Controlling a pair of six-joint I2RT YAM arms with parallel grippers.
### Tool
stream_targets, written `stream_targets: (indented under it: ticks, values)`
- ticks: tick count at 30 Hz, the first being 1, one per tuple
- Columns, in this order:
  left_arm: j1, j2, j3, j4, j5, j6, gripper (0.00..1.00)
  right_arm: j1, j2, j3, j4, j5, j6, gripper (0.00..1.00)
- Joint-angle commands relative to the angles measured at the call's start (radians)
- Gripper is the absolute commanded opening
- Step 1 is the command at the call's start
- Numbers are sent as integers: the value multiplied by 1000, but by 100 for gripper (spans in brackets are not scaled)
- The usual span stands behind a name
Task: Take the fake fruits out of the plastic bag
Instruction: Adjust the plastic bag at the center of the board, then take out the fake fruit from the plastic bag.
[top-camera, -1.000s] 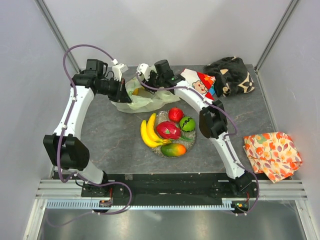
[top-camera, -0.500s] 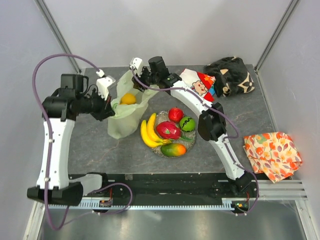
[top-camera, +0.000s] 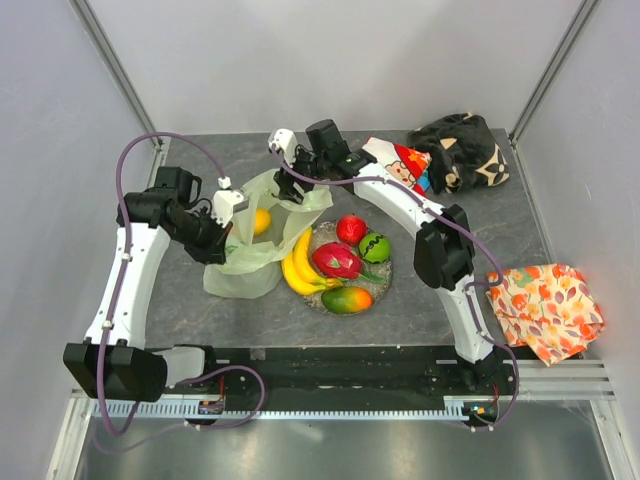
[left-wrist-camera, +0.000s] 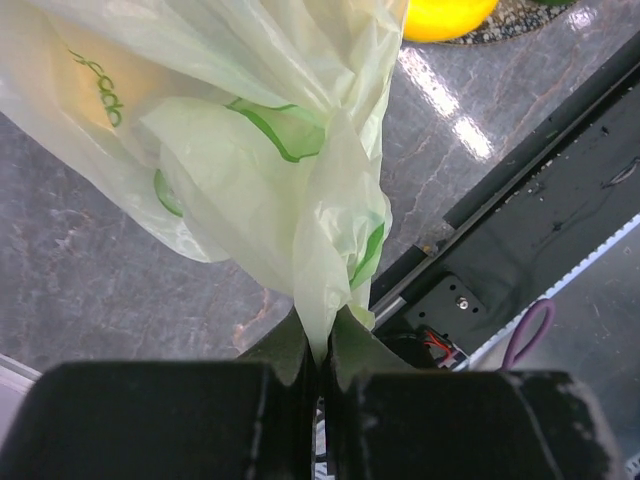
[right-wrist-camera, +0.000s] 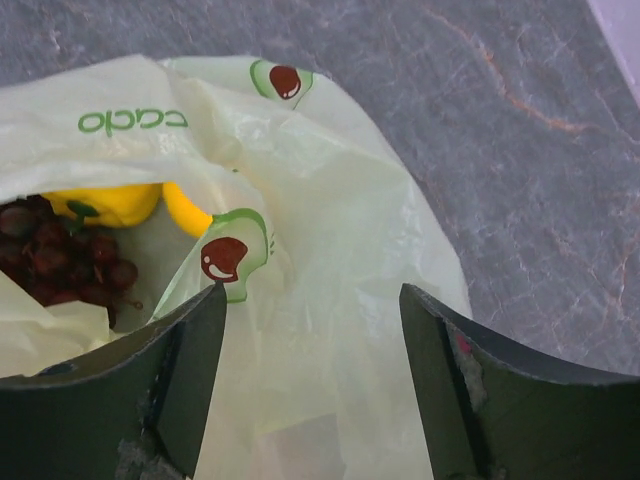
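The pale green plastic bag lies slumped left of the dish, its top flap reaching towards the bananas. My left gripper is shut on a bunched fold of the plastic bag, seen pinched between the jaws of the left gripper. My right gripper hovers open over the bag's far rim; in its wrist view the right gripper straddles loose film without clamping it. Inside the plastic bag I see purple grapes and a yellow fruit. An orange-yellow fruit shows through the film.
A round dish holds bananas, a dragon fruit, an apple, a small watermelon and a mango. A cartoon cloth and a dark cloth lie at the back right, an orange leaf-patterned cloth at the right edge.
My left gripper swung back and slightly left with the bag, which now droops lower beside the dish. The right gripper's jaws have spread wider above the bag's rim.
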Motion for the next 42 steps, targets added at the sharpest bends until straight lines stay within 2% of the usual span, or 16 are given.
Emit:
stream_targets:
  ticks: [1,4,5,6,8,11,14,18,21,26,34,38,42]
  values:
    - [3,25,62,-88,-16,72,2,-1,-37,-7,-29,12,-59,79]
    - [3,47,42,-89,-16,58,2,-1,-37,3,-64,-2,-57,79]
    - [3,47,34,-91,-29,49,2,-1,-43,15,-84,-14,-67,94]
    - [3,45,15,-89,-36,51,2,-1,-57,16,-87,-22,-48,98]
    - [3,39,-7,-81,-64,42,2,-1,-144,-60,15,-97,-44,98]
    - [3,42,-48,-58,-102,5,2,23,-260,-174,114,-185,-54,97]
    - [6,70,-90,-28,-151,-24,2,52,-283,-180,118,-275,-47,88]
    - [37,91,-133,-2,-168,-41,2,85,-223,-169,60,-338,-86,62]
    - [54,110,-133,8,-164,-70,2,101,-137,-132,17,-354,-122,53]
    - [158,168,-90,-6,-95,-132,2,114,-67,-135,25,-352,-166,50]
    - [175,214,-93,-15,17,-136,1,140,-5,-188,78,-219,-209,48]
    - [175,225,-90,-11,48,-141,2,141,36,-189,214,-141,-98,56]
    - [174,228,-97,-11,57,-132,2,143,162,-23,204,-59,21,65]
